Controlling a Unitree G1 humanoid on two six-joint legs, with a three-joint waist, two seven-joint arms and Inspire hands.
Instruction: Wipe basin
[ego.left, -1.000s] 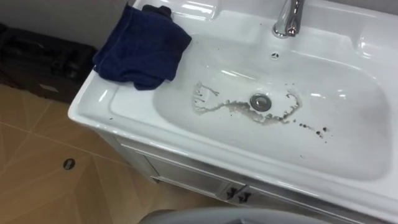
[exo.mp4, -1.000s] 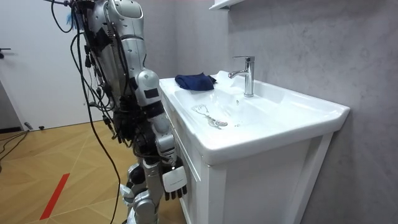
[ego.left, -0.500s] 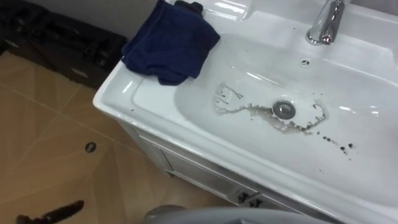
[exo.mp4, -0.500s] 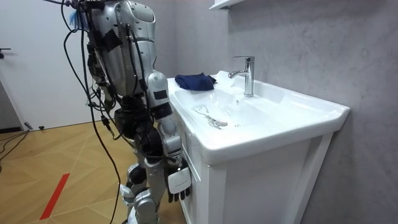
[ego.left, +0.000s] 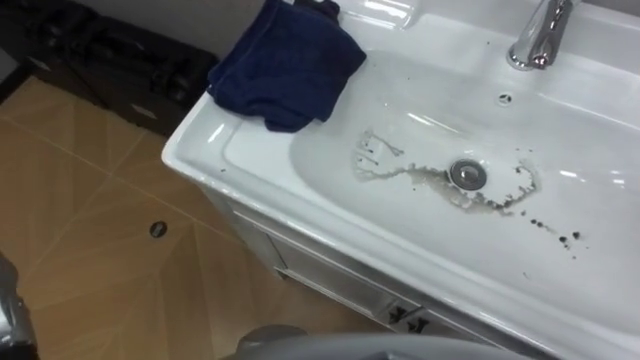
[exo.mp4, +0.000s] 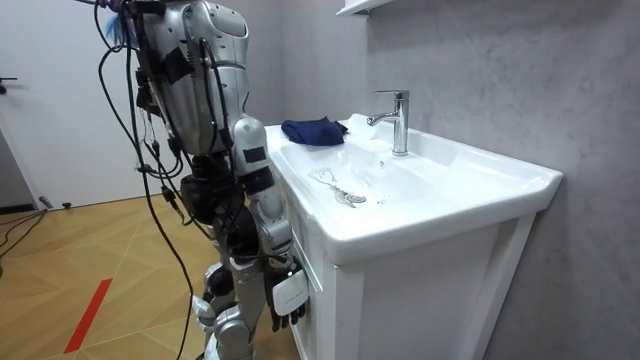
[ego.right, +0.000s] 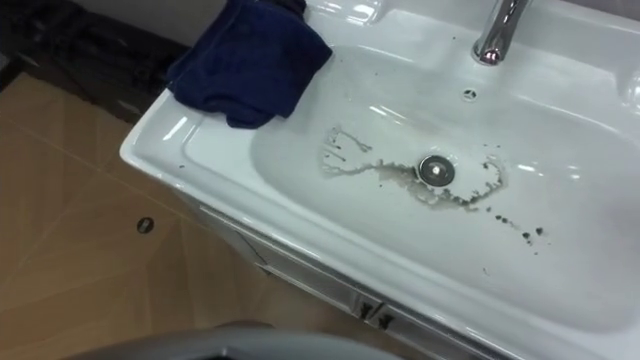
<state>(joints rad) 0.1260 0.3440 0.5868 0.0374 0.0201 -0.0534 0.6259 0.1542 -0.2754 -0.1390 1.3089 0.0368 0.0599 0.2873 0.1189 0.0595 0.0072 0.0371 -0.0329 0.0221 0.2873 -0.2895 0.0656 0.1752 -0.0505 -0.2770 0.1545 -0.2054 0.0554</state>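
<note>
- Right hand (exo.mp4: 289, 297) hangs loose-fingered, empty, beside cabinet (exo.mp4: 420, 300); cloth (ego.left: 290, 62) untouched on basin (ego.left: 205, 160) rim.
- We fear a careless grab drags the cloth off the edge.

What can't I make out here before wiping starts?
Tap: upper part cut off by the eye views' top edge.
Basin: right end past the eye views' right edge.
Blue cloth: hides the rim beneath it.
Right hand, hanging by the cabinet: too small in the room view to read.
</note>
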